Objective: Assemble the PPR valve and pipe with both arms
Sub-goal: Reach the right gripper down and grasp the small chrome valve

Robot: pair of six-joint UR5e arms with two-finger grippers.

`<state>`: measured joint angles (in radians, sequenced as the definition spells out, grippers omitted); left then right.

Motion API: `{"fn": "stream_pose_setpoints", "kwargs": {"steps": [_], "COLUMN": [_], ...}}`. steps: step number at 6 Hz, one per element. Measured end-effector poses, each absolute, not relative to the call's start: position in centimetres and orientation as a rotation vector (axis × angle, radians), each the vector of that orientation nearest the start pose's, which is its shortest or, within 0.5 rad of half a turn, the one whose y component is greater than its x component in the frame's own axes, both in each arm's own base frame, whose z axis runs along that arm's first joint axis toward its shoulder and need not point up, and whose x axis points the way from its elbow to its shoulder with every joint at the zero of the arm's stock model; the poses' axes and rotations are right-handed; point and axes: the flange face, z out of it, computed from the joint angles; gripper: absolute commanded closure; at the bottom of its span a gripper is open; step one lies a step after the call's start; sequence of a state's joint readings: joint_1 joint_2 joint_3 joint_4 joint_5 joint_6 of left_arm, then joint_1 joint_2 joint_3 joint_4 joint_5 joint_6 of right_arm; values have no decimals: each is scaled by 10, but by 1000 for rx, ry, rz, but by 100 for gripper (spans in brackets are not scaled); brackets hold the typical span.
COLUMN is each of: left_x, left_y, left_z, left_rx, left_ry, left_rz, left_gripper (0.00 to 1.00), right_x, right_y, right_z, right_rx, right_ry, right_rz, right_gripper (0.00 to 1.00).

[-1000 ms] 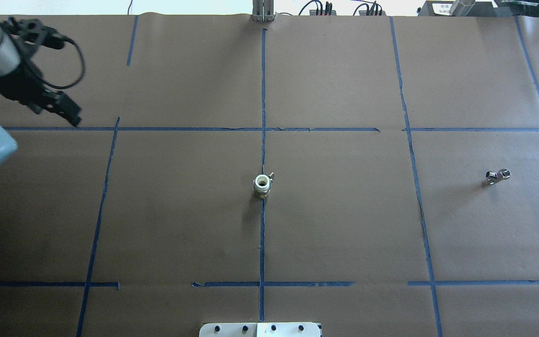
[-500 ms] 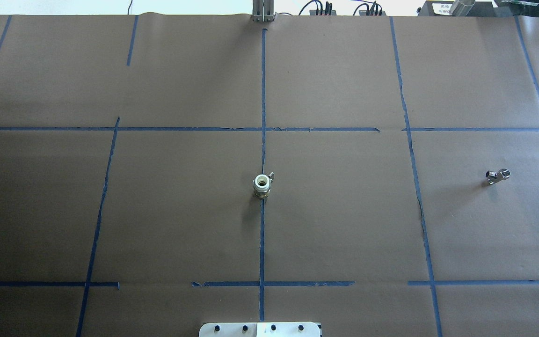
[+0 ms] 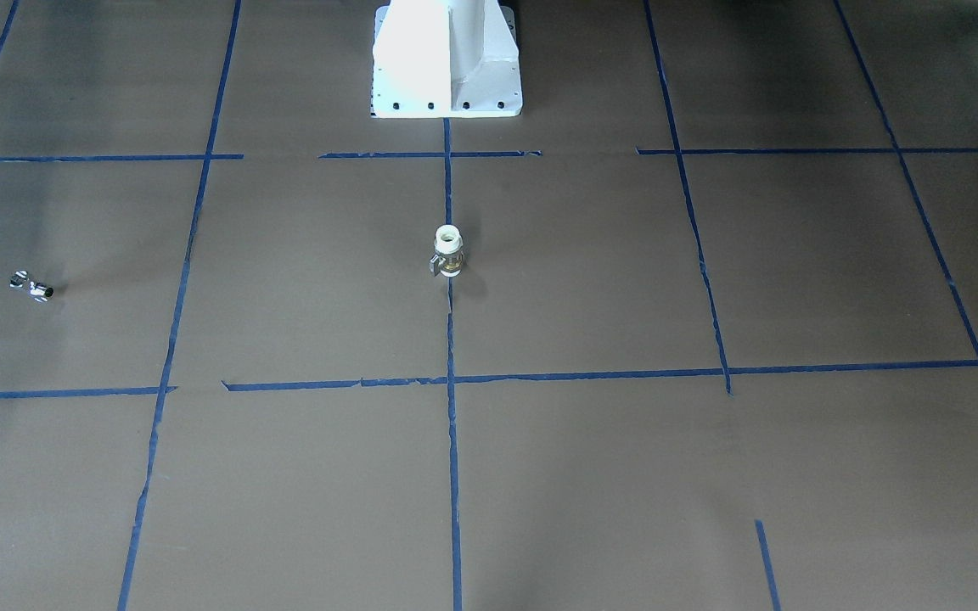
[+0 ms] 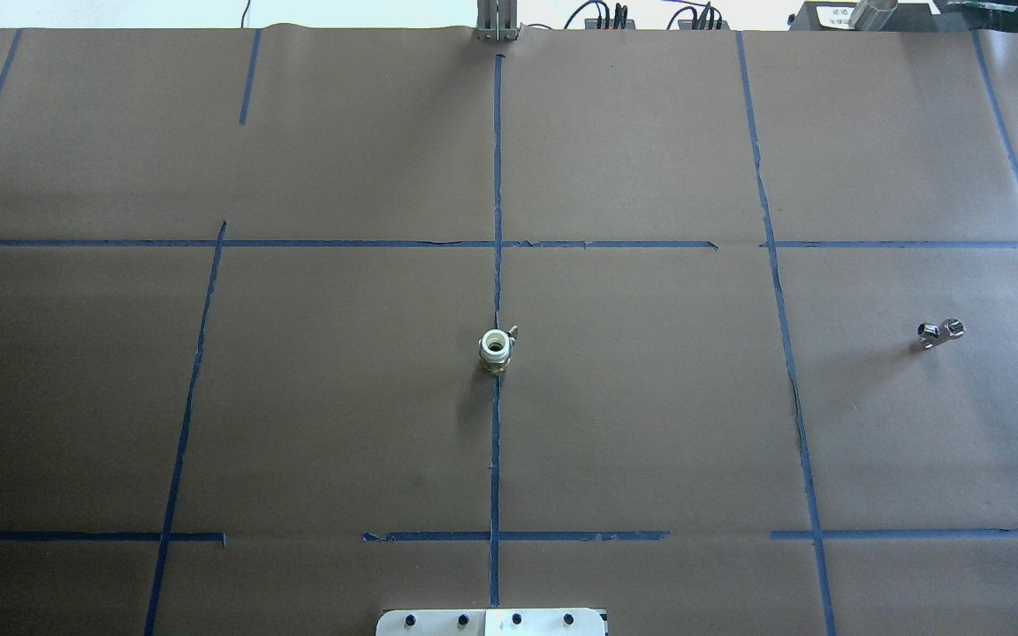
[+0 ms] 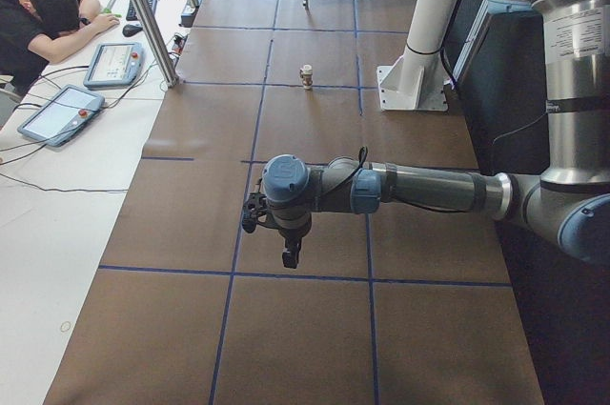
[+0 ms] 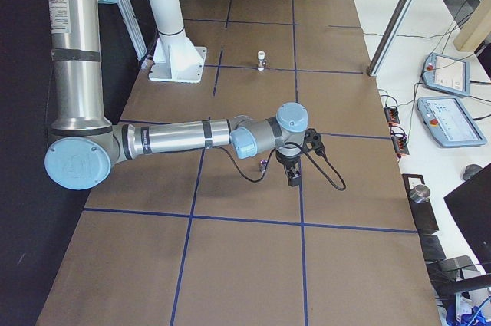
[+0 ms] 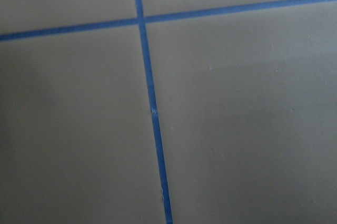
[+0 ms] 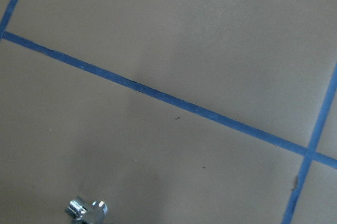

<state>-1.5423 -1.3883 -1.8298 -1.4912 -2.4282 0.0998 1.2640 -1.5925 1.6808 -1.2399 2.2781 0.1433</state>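
- Closest to the robot is the white pedestal (image 3: 446,59), sitting on the brown-paper table (image 4: 650,424) with its grid of blue tape lines (image 4: 494,459).
- Just out from that, right on the centre tape line, the valve (image 4: 495,349) stands upright, with the white ring on top and the little lever poking out sideways.
- Well off to the robot's right, the pipe (image 4: 940,333) lies on its side on bare paper. It also peeks in at the bottom edge of the right wrist view.
- The right arm (image 6: 176,138) stretches out low, with the right gripper (image 6: 292,181) pointing down near the pipe. Open or closed? Honestly can't tell from side-on.
- Same deal with the left arm (image 5: 429,186) at the other end. The left gripper (image 5: 289,258) hangs over bare paper, and I can't make out the fingers.
- Far side: a metal post (image 5: 143,14), teach pendants (image 5: 119,62) on a white desk (image 5: 57,214), and a person (image 5: 38,10) leaning over it.
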Motion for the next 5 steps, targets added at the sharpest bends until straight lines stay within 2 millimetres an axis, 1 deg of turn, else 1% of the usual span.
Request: {"fn": "stream_pose_setpoints", "kwargs": {"steps": [1,2,3,4,5], "left_x": [-47,-47,-47,-47,-47], "left_y": [-414,-414,-414,-414,-413], "left_z": [616,615,614,613,612], "left_rx": [27,30,33,35,37], "left_ry": [859,859,860,860,860], "left_rz": [118,118,119,120,121], "left_gripper": [0,0,0,0,0], "right_x": [-113,-130,-147,-162,-171], "right_y": [-480,-465,-457,-453,-449], "right_z": [591,597,596,590,589], "right_rx": [259,260,258,264,264], "right_ry": [-778,-791,-807,-816,-815], "right_rz": [-289,-284,-284,-299,-311], "right_gripper": [0,0,0,2,4]}}
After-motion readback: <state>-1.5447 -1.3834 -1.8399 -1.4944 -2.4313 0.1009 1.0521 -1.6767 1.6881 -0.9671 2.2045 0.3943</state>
